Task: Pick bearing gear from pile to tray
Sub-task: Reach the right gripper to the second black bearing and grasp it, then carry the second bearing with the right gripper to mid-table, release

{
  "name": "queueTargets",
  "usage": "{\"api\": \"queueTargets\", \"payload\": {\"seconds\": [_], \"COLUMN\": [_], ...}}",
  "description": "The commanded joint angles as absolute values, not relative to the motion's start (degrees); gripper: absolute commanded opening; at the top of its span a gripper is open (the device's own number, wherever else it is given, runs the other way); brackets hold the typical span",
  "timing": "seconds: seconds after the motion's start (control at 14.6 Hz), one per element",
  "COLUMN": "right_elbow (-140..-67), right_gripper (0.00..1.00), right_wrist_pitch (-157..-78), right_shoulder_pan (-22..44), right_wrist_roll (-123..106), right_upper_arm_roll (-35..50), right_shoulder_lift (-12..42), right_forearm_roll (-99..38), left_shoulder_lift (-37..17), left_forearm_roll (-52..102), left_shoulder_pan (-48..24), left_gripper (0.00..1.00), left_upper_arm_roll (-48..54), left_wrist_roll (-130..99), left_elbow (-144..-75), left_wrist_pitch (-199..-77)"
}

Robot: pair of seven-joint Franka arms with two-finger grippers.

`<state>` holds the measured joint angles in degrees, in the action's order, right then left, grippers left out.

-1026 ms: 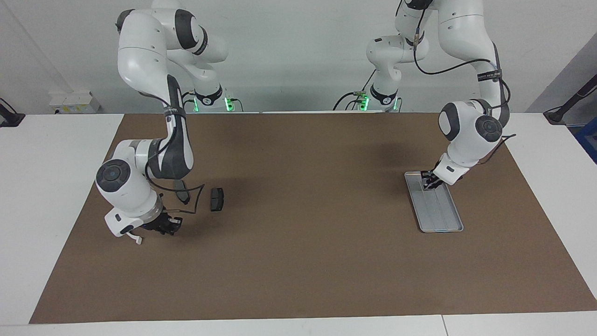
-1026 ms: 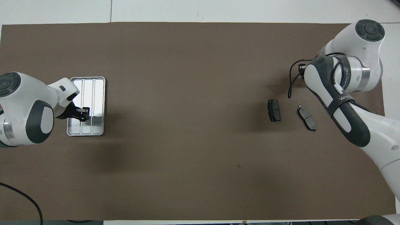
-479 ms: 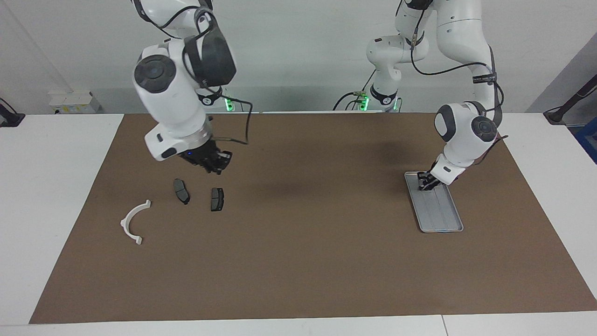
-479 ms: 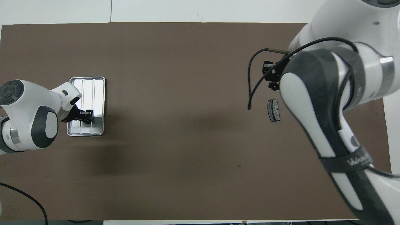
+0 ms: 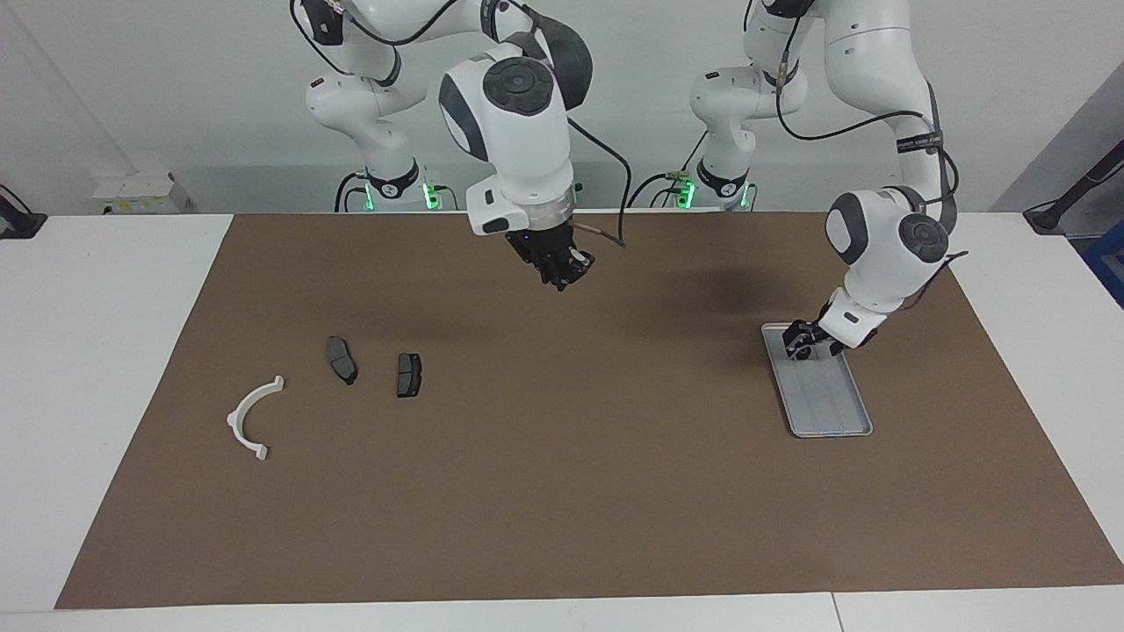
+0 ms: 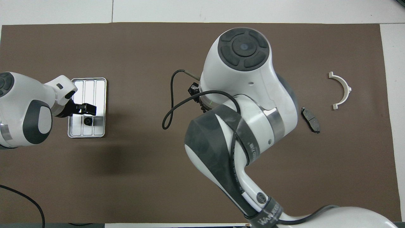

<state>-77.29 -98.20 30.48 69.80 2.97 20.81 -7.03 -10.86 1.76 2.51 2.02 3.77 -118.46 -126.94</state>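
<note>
Since 0.5 s ago the right gripper (image 5: 563,269) has swung off the pile to the middle of the brown mat (image 5: 562,491), and a small black bearing gear (image 6: 87,120) now lies in the tray (image 5: 834,414). In the facing view that gripper hangs pinched closed toward the mat's 12 o'clock, anything in it too small to see, while the left gripper (image 5: 797,341) sits low over the tray's 12 o'clock end and the white half-ring (image 5: 250,420) and 2 brake pads (image 5: 341,360) lie at 9 o'clock. In the overhead view the bearing gear rests in the tray's middle lane toward 6 o'clock, just below the left gripper and apart from it — how wide that gripper stands I cannot tell.
</note>
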Motion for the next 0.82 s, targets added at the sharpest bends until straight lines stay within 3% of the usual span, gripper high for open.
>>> {"api": "queueTargets", "payload": {"seconds": [0.0,0.21,0.41,0.75], "right_elbow": [-78.57,-82.43,-82.53,-82.97], "right_gripper": [0.00,0.00,0.00,0.00], "right_wrist_pitch": [-103.34,-110.55,-116.34,-125.32], "right_shoulder_pan": [32.51,34.36,37.87,38.06], "right_wrist_roll": [74.78,76.73,81.72,82.53], "right_upper_arm_roll": [2.81,2.81,2.72,2.72], "right_shoulder_lift": [23.54,25.22,30.74,37.08], "right_forearm_roll": [-7.82,-7.65,-4.42,-3.08], "left_shoulder_lift": [-10.81,-10.46,-10.20,-10.11], "left_forearm_roll": [2.64,2.64,2.64,2.72], "left_shoulder_pan": [1.41,0.88,0.27,-0.97], "left_gripper": [1.00,1.00,1.00,1.00], "left_upper_arm_roll": [1.58,1.76,1.85,1.85], "left_wrist_roll": [-1.12,-1.58,-1.49,-4.55], "left_elbow": [-115.14,-115.14,-115.05,-114.87], "left_wrist_pitch": [-125.06,-127.35,-127.27,-127.27]}}
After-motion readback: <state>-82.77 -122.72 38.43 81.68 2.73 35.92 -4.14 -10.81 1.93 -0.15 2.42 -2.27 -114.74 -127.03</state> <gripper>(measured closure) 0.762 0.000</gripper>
